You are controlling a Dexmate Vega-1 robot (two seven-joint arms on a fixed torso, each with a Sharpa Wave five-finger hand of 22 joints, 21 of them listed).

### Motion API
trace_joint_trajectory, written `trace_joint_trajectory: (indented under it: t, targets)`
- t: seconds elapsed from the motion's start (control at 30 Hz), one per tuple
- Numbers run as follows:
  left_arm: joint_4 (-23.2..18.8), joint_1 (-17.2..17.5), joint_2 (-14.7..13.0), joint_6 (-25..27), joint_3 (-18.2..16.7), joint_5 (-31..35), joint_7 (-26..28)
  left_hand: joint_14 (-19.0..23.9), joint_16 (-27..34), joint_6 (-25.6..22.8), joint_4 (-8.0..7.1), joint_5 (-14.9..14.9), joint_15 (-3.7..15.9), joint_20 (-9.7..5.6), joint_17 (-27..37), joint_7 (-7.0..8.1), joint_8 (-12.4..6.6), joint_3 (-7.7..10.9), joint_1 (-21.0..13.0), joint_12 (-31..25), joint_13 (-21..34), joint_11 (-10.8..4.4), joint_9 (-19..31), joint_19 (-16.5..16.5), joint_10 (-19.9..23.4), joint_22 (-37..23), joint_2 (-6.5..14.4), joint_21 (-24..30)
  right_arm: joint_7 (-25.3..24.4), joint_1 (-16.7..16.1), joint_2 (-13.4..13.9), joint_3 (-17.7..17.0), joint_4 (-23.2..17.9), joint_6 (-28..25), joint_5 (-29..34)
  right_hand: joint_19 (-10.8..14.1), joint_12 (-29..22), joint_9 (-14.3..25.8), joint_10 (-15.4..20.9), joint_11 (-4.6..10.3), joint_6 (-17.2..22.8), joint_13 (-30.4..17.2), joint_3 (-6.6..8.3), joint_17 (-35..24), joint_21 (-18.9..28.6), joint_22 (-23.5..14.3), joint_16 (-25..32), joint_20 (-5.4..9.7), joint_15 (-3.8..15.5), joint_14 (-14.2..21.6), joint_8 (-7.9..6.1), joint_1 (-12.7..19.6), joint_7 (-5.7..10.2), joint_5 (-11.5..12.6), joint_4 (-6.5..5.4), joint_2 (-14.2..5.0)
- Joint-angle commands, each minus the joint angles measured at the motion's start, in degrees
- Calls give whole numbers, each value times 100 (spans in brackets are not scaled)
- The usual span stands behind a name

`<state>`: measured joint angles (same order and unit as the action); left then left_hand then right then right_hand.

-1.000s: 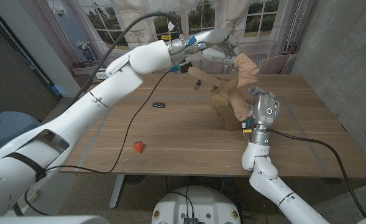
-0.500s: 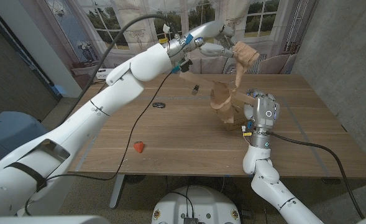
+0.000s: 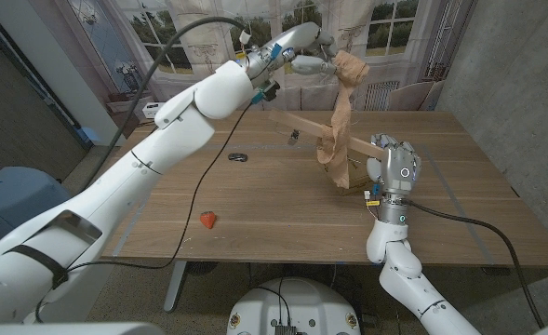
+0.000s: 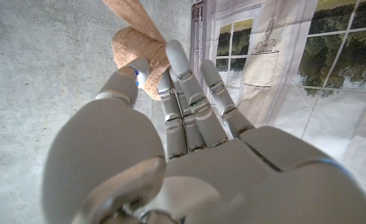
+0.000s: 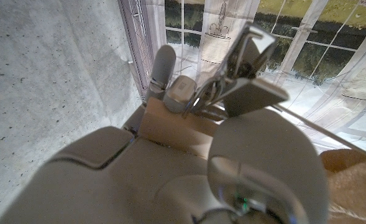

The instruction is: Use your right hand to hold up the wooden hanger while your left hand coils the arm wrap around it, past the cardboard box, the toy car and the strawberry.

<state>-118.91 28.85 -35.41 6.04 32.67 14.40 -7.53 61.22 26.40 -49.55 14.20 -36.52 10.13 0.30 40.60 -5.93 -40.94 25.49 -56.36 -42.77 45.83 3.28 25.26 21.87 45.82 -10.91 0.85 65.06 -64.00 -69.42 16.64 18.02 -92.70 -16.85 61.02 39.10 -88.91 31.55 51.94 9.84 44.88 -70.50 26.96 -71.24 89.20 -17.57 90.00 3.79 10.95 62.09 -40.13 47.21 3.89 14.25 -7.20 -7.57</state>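
The left hand (image 3: 313,58) is raised high over the far side of the tabletop (image 3: 255,200), its fingers (image 4: 189,93) and thumb pinching the top end of the tan arm wrap (image 3: 341,102). The wrap hangs down from there in a taut strip to the wooden hanger (image 3: 311,130), where it bunches around the bar. The right hand (image 3: 396,167) grips one end of the hanger, its fingers closed around the wood, and holds it up over the tabletop, tilted. The cardboard box (image 3: 348,172) sits just behind the wrap, beside the right hand. The toy car (image 3: 237,156) lies near the middle, and the strawberry (image 3: 207,220) near the front edge.
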Motion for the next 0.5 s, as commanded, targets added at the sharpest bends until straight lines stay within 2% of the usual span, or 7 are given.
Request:
trace_joint_trajectory:
  t: [0.03,0.3,0.5]
  targets:
    - [-36,-247,-153,937,-37,-24,-99,10,-18,-616,-592,-3,185,1,28,500,-48,628,-58,11,17,-1101,74,-2,1332,-5,79,42,0,-75,-148,-259,80,414,256,-38,-15,-10,41,50,32,-25,58,-34,20,-31,24,757,121,18,-44,-104,-15,51,3,-163]
    - [-45,-485,-319,1354,-4,-173,-278,24,-31,-624,-591,2,167,14,32,480,-45,640,-58,22,24,-1089,82,-11,1334,-1,85,70,0,-89,-177,-319,95,443,269,-44,-13,-20,30,47,27,-24,60,-34,19,-31,24,758,120,9,-55,-109,-23,51,2,-162]
    - [19,-875,-526,1841,190,-258,-809,31,-40,-631,-584,1,169,20,33,479,-53,652,-63,20,55,-1081,103,-5,1323,1,84,93,0,-141,-320,-483,114,580,374,-43,-13,-22,26,48,24,-24,61,-34,13,-22,23,763,120,4,-64,-113,-14,52,2,-162]
